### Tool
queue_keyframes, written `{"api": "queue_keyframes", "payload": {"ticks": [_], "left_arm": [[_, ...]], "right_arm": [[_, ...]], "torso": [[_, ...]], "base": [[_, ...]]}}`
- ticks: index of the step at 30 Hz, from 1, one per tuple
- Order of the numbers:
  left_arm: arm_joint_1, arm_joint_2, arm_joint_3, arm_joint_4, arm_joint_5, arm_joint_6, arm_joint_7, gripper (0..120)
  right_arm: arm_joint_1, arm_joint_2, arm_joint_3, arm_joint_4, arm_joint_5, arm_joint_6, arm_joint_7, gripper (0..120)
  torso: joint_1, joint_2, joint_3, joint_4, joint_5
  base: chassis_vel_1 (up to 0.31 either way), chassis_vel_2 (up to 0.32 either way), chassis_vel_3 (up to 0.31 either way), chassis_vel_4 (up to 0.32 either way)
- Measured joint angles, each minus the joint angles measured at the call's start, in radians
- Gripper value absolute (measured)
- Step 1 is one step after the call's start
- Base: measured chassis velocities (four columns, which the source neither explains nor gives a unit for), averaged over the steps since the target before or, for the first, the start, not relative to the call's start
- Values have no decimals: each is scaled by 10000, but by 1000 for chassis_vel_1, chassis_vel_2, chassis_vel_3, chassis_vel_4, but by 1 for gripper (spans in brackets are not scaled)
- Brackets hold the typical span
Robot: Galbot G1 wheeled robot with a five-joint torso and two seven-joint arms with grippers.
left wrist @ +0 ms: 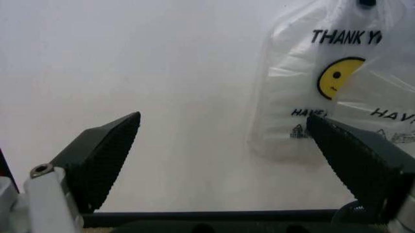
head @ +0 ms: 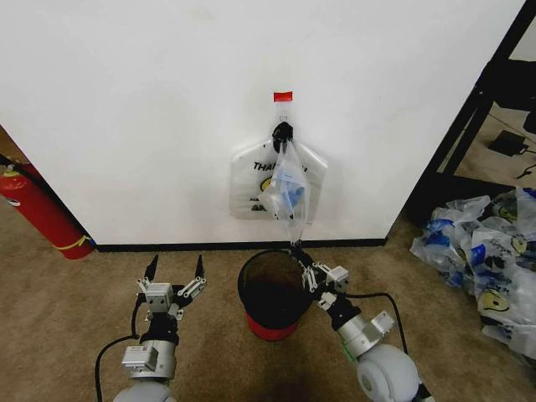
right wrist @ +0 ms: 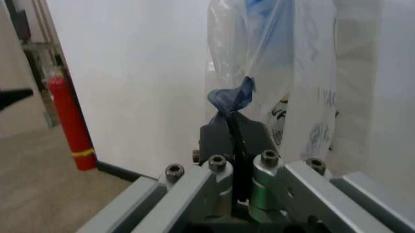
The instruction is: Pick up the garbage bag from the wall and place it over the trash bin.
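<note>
Right gripper [right wrist: 232, 127] closest to camera, clenched on blue trim of garbage bag [head: 289, 194], just above trash bin [head: 274, 289] rim. Bag stretched from hook [head: 283, 131] on wall [head: 151, 109] down to gripper; identical bags behind it on same hook. Left gripper [head: 176, 273] released, jaws spread, idle beside bin. Risk: thin film tearing if handle snags hook; neighbouring bag dragged off too; pinch slipping from narrow trim.

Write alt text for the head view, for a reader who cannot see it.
The right tool is shut on the garbage bag, pulled down from a hook on the white wall toward the trash bin below. The left tool hovers open beside the bin; a red fire extinguisher leans at left.
</note>
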Motion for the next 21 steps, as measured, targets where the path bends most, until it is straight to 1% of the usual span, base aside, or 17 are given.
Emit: {"api": "queue_keyframes", "payload": {"ticks": [9, 21], "left_arm": [[-19, -19, -7, -44, -11, -4, 0, 100], [53, -23, -90, -128, -104, -4, 1, 100]], "right_arm": [[-668, -179, 414, -5, -816, 584, -120, 0], [-1282, -275, 487, -58, -1397, 1036, -101, 0]], "torso": [[0, 0, 0, 0, 1], [0, 0, 0, 0, -2]], "base": [[0, 0, 0, 0], [0, 0, 0, 0]]}}
